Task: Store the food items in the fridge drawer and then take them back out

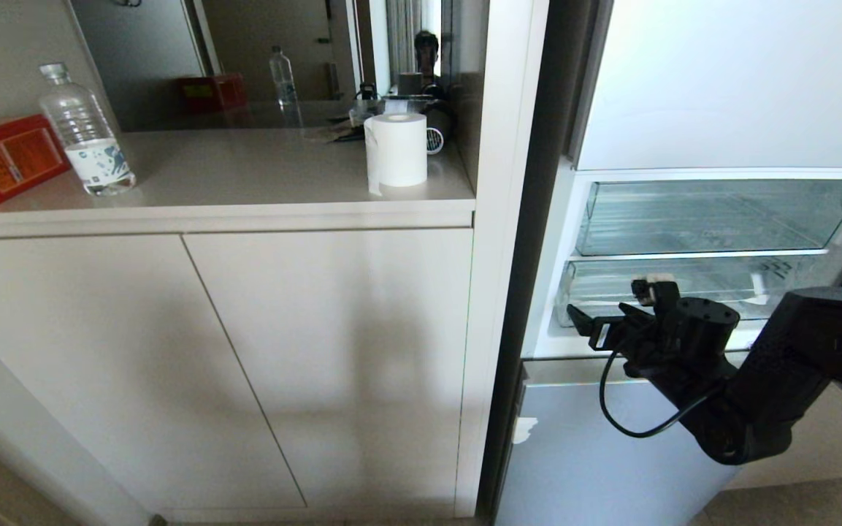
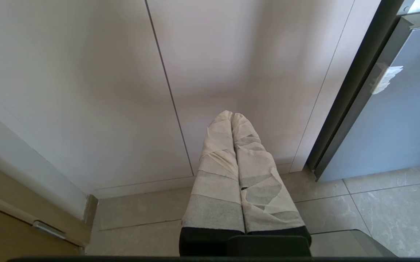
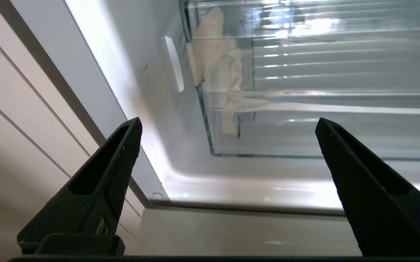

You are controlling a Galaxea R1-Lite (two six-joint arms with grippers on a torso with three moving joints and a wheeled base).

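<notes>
Right black end effector (image 1: pixel 610 321) gapes empty before two clear plastic fridge drawers (image 1: pixel 683 288); left end effector (image 2: pixel 232 115) pressed together.

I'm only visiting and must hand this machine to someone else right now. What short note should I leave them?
Right claw: open, empty, in front of the open fridge, near the lower clear fridge drawer.
Left claw: shut, empty, parked low by the beige cabinets.
Food: none in view, and both clear bins look empty.
Done: fridge door open.
Left: can't tell which phase this is; find the food before continuing.
</notes>
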